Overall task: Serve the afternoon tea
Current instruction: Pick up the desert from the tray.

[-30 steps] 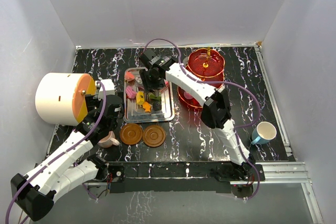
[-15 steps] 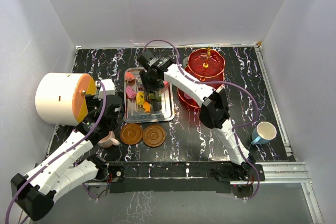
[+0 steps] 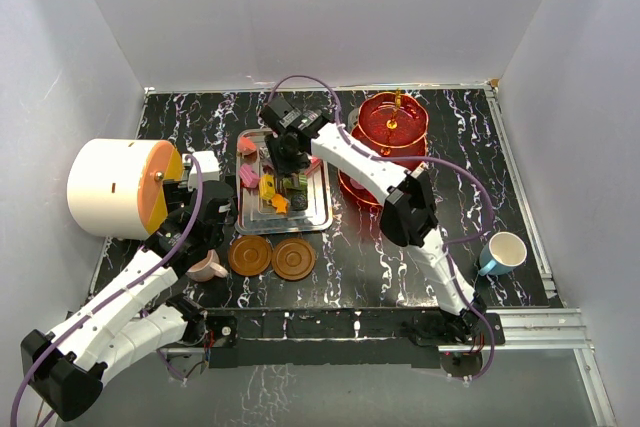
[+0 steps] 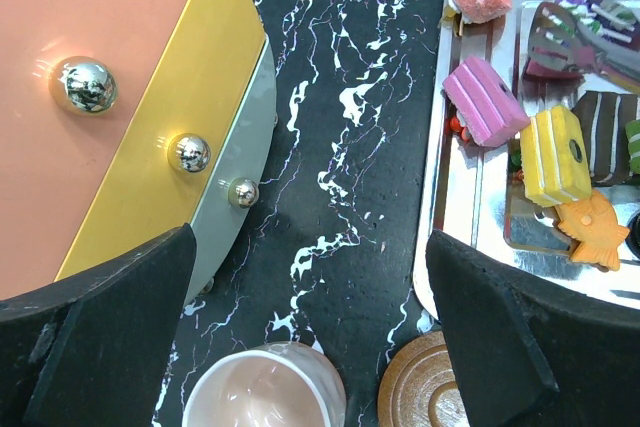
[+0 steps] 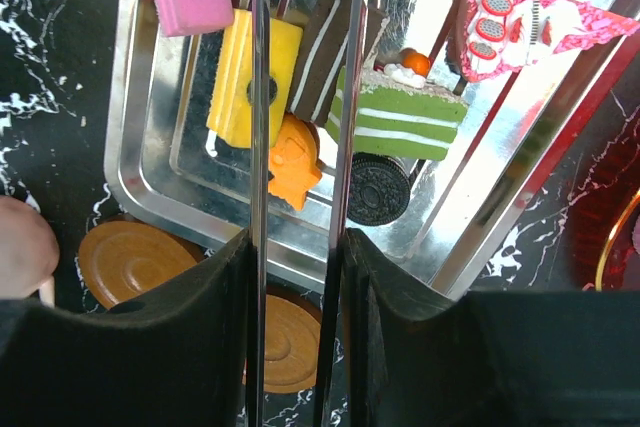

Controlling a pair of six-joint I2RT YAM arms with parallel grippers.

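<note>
Barely begun: the sweets (image 5: 390, 122) lie on the tray (image 5: 135, 177), both saucers (image 3: 250, 255) bare. Right fingers (image 5: 200, 337) squeeze tongs (image 5: 258, 97) over them; left fingers (image 4: 100, 327) gape wide, empty

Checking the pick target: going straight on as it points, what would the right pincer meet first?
Probably the brown striped sweet in the steel tray, between the blades of the tongs the right pincer holds; depth is unclear.

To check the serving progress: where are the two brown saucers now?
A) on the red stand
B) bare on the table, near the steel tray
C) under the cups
B: the saucers lie side by side on the table by the tray, with nothing on them.
</note>
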